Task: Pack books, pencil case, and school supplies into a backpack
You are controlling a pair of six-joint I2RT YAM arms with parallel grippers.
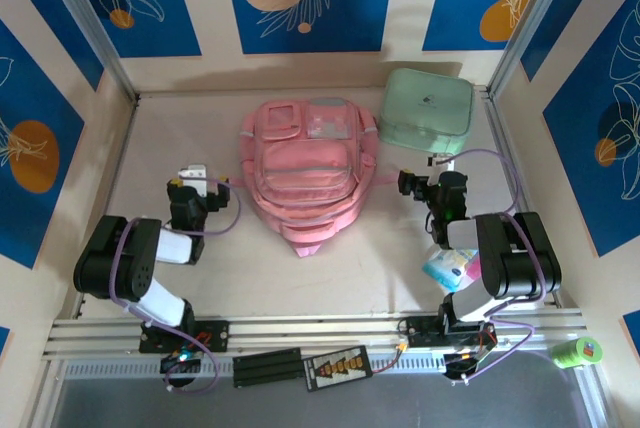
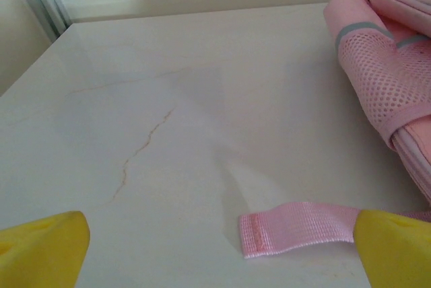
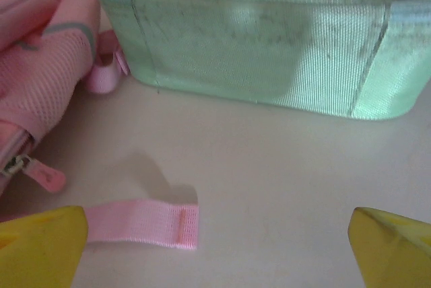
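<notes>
Both sets of yellow fingers are spread wide and hold nothing. The pink backpack (image 1: 305, 176) lies flat on the tabletop (image 1: 330, 283) with its pockets facing up. It sits in the middle, toward the far side, between the two arms.

The left fingers (image 2: 42, 251) are low over bare tabletop just left of the backpack. In the left wrist view a loose pink strap end (image 2: 296, 229) lies flat on the surface and reaches the right-hand fingertip. The backpack's mesh side pocket (image 2: 377, 79) rises at the far right of that view.

The right fingers (image 3: 394, 251) are just right of the backpack and point toward a mint-green soft case (image 1: 427, 110). That case stands at the far right, just beside the backpack's far right corner. A second strap end (image 3: 145, 224) lies by the left-hand fingertip, and a pink zipper pull (image 3: 44, 178) hangs at the backpack's side.

A light-blue packet (image 1: 447, 268) lies at the near right, partly under the right arm. A green tape roll (image 1: 578, 351) rests beyond the near right rail.
</notes>
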